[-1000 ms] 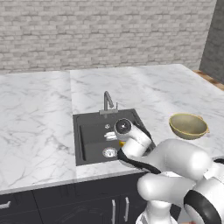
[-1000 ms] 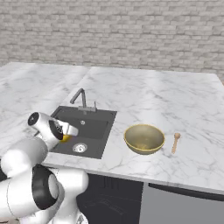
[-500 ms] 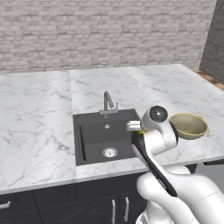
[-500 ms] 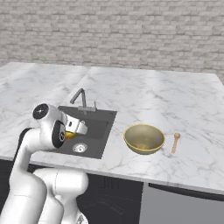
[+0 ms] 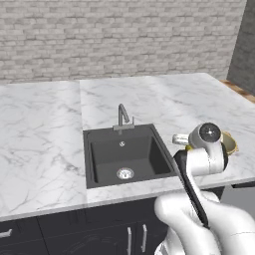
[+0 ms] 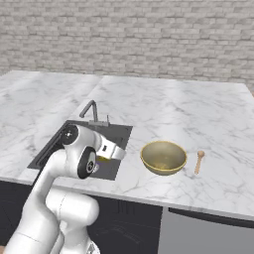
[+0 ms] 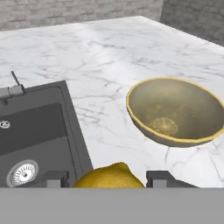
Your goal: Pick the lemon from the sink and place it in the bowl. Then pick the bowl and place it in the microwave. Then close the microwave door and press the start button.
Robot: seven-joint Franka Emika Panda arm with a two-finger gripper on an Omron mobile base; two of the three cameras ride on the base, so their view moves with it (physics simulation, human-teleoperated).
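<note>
Currently, small yellow lemon (image 7: 109, 176) is clamped in gripper (image 7: 107, 178); round olive-yellow bowl (image 7: 175, 109) is placed ahead, rightward, on marble counter (image 7: 105, 57).

The arm bends at lower right, wrist turned sideways; the gripper (image 7: 107, 178) clamps the lemon (image 7: 109, 176) between its fingertips.

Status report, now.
Gripper shut on lemon, above counter between sink and bowl. Bowl empty, wooden spoon beside it. Path clear.
</note>
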